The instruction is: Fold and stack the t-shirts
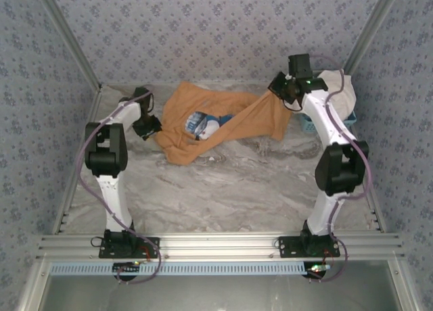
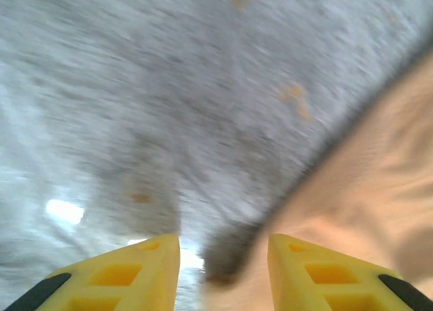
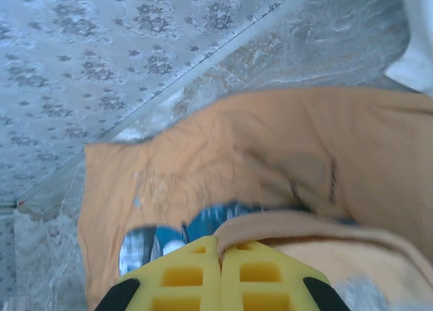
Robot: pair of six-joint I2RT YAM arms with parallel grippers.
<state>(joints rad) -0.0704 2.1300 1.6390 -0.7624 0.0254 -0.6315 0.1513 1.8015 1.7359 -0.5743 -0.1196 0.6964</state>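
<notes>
The tan-orange t-shirt (image 1: pixel 203 125) with a blue print (image 1: pixel 201 124) lies crumpled at the back of the table. My right gripper (image 1: pixel 284 94) is shut on one of its edges and holds that part stretched up to the right. In the right wrist view the fingers (image 3: pixel 218 242) pinch a thick tan hem (image 3: pixel 291 223), with the blue print (image 3: pixel 203 220) just beyond. My left gripper (image 1: pixel 147 127) is at the shirt's left edge. Its yellow fingers (image 2: pixel 223 247) stand apart over the blurred table, with the cloth's edge (image 2: pixel 352 189) reaching between them. The white t-shirt (image 1: pixel 335 88) is draped at the back right.
A light-blue basket (image 1: pixel 308 125) sits under the white shirt beside the right arm. Patterned walls close in the back and both sides. The marble tabletop (image 1: pixel 223 189) in front of the shirt is bare. A corner of white cloth (image 3: pixel 416 40) shows at the right wrist view's upper right.
</notes>
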